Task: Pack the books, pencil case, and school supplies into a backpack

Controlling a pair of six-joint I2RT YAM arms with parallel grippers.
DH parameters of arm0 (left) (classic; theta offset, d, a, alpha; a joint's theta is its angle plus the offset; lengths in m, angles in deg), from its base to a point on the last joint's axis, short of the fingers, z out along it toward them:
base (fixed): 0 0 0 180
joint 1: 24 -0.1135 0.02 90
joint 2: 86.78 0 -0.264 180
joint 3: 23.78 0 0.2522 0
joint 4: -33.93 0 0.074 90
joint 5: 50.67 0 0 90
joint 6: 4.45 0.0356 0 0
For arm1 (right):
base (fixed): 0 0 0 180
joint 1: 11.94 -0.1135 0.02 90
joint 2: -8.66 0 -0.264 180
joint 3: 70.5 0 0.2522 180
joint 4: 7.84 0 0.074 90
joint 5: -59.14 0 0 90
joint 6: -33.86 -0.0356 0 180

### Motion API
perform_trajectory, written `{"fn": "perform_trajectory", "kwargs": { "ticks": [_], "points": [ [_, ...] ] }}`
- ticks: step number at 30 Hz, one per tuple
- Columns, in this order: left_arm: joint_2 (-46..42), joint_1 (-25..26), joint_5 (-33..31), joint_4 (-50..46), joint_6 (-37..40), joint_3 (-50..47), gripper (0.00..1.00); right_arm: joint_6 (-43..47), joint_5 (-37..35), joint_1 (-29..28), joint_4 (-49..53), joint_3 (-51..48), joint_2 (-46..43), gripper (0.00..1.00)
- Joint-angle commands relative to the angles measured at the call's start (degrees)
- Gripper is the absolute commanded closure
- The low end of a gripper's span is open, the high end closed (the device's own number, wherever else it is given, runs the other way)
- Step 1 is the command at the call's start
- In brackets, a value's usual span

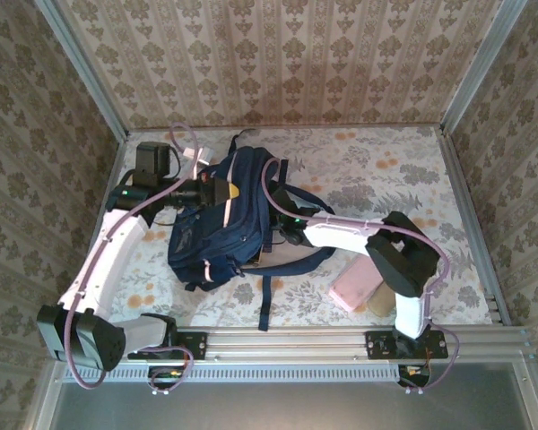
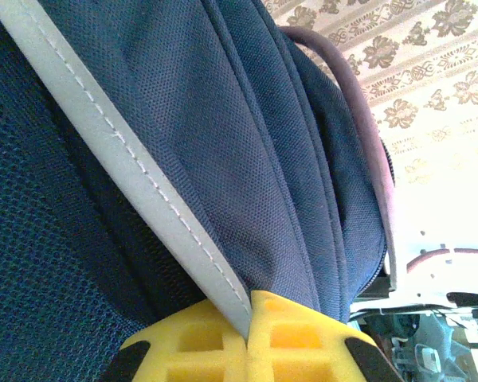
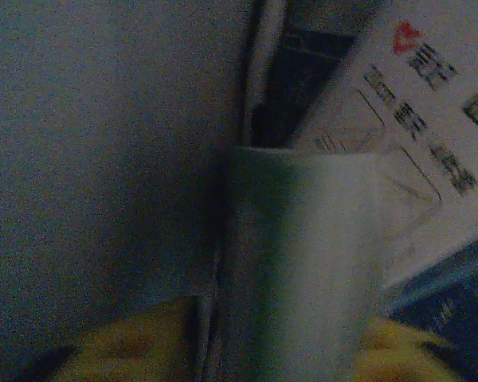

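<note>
The navy backpack [image 1: 222, 219] lies in the middle-left of the table. My left gripper [image 2: 248, 318] is at its top end [image 1: 217, 190], yellow fingers shut on a grey trim strip [image 2: 135, 167] of the bag. My right arm [image 1: 341, 235] reaches into the backpack from the right, its gripper hidden inside in the top view. In the dim right wrist view my right gripper [image 3: 279, 338] stands open with a pale green booklet [image 3: 303, 239] between its fingers. A white packet with red print [image 3: 430, 87] lies beside it. A pink pouch [image 1: 357, 285] and a tan pouch [image 1: 383, 302] lie on the table.
The backpack's dark straps [image 1: 267, 300] trail toward the near rail [image 1: 287, 340]. Patterned walls close in the table on three sides. Both pouches sit right beside the right arm's base link [image 1: 403, 264].
</note>
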Motion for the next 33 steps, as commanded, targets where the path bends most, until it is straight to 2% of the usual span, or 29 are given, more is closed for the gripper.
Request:
{"fn": "perform_trajectory", "kwargs": {
  "ticks": [1,4,8,11,15,21,24,28,33],
  "points": [
    [-0.2,0.6,6.8,7.4,0.2,5.2,1.00,-1.8,-1.3,-0.8,-2.0,0.1,1.6,0.39],
    [-0.1,0.6,6.3,6.0,1.1,5.8,1.00,1.3,-0.6,-0.2,-2.2,-2.1,-1.6,0.23],
    [-1.0,0.0,4.8,4.8,2.1,5.4,1.00,5.4,0.4,0.5,-1.7,-6.4,-7.5,0.12],
    [-2.1,-0.9,3.0,3.5,3.2,4.9,1.00,8.2,1.4,1.4,0.6,-8.9,-11.8,0.10],
    [-3.5,-1.9,3.0,6.3,1.0,2.6,1.00,11.2,2.1,2.7,6.7,-10.6,-16.6,0.08],
    [-4.9,-2.2,3.1,7.5,0.0,1.2,1.00,12.8,4.2,6.5,9.3,-15.4,-22.4,0.08],
    [-5.7,-2.2,1.8,7.5,0.0,0.4,1.00,15.3,0.8,7.7,17.1,-14.8,-25.5,0.10],
    [-6.9,-2.2,-0.2,9.6,-2.0,-2.8,1.00,18.7,-9.4,8.7,32.3,-13.6,-33.1,0.11],
    [-8.9,-2.0,-3.9,9.6,-0.8,-5.9,1.00,17.1,-23.3,10.7,53.6,-12.5,-41.9,0.10]
  ]
}}
